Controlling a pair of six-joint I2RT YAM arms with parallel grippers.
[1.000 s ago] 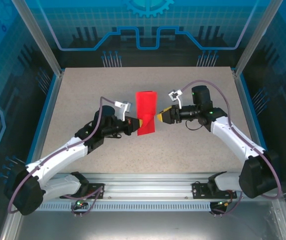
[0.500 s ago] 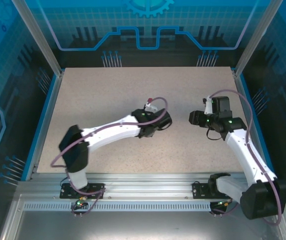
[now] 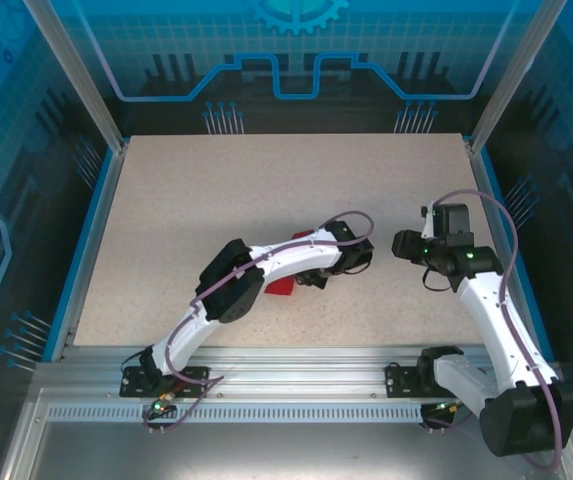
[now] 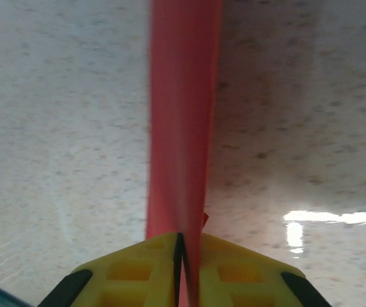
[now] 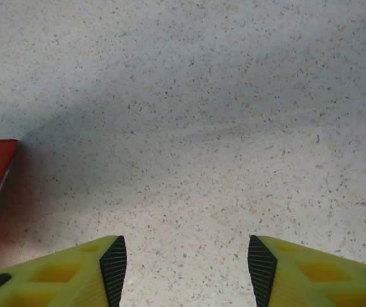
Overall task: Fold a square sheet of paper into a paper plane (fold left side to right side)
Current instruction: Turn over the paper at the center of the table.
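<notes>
The red square sheet of paper [image 3: 282, 288] lies folded on the table, mostly hidden under my left arm, so its outline cannot be made out. In the left wrist view the paper [image 4: 183, 115] runs as a narrow red strip straight out from my left gripper [image 4: 184, 238], whose yellow fingers are pressed together on it. From above, the left gripper [image 3: 309, 281] sits near the table's centre, the arm reaching across. My right gripper [image 5: 187, 256] stands open over bare table, and an edge of the paper [image 5: 0, 163] shows far to its left. Seen from the top, the right gripper [image 3: 400, 243] is apart from the paper.
The speckled beige table [image 3: 196, 200] is bordered by blue rails and posts. My left arm's links [image 3: 236, 285] lie low across the near middle. A metal rail [image 3: 286, 360] with both arm bases runs along the near edge.
My left arm has come down near the table's centre with the paper, which now lies mostly under it. The right gripper has pulled back to the right, off the paper.
</notes>
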